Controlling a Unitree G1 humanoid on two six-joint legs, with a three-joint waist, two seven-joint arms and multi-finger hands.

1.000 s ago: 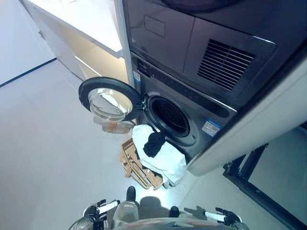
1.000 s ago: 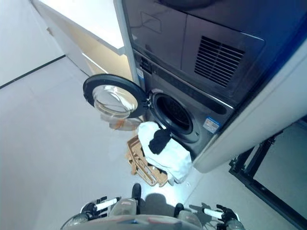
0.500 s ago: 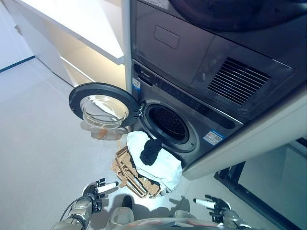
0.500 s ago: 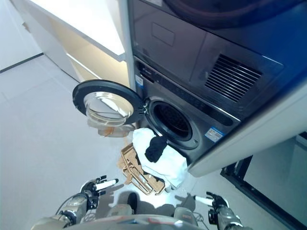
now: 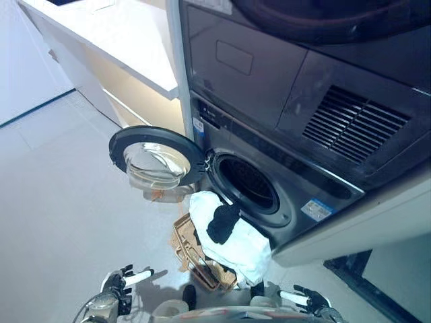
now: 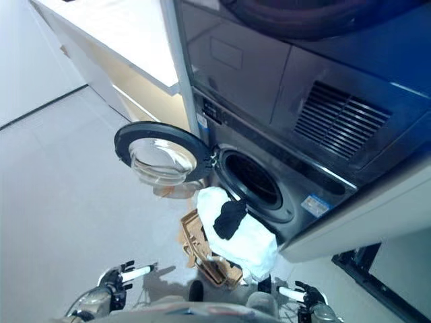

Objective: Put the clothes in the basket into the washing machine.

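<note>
A grey front-loading washing machine stands ahead, its round door swung open to the left and its drum opening dark. On the floor before it sits a tan wooden basket piled with white cloth and a black garment on top. My left hand shows at the bottom left, fingers straight, empty, short of the basket. My right hand shows at the bottom right, fingers straight, empty.
A white counter with lit shelves runs along the left of the machine. A dark dryer unit with a vent grille sits above the washer. A black metal frame stands at the right. Grey floor lies to the left.
The whole view has shifted, so the camera has moved. Both hands sit lower in the picture than half a second ago. The basket and clothes lie as before.
</note>
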